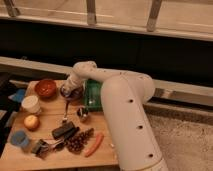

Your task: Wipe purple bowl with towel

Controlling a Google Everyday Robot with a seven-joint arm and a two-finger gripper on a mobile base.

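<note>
The purple bowl (71, 93) sits on the wooden table (50, 157), right of a red bowl. It is dark and mostly covered by my gripper (67, 90), which hangs at the end of the white arm (125, 105) and reaches down into or just over the bowl. I cannot make out a towel at the gripper. A blue cloth (18, 95) lies at the table's far left edge, partly cut off by the table.
A green container (93, 95) lies right of the purple bowl. The red bowl (46, 88), a white cup (31, 104), an orange fruit (31, 121), a blue cup (19, 139), a black block (64, 130), grapes (80, 141), a carrot (93, 144) and a small metal cup (82, 114) crowd the table.
</note>
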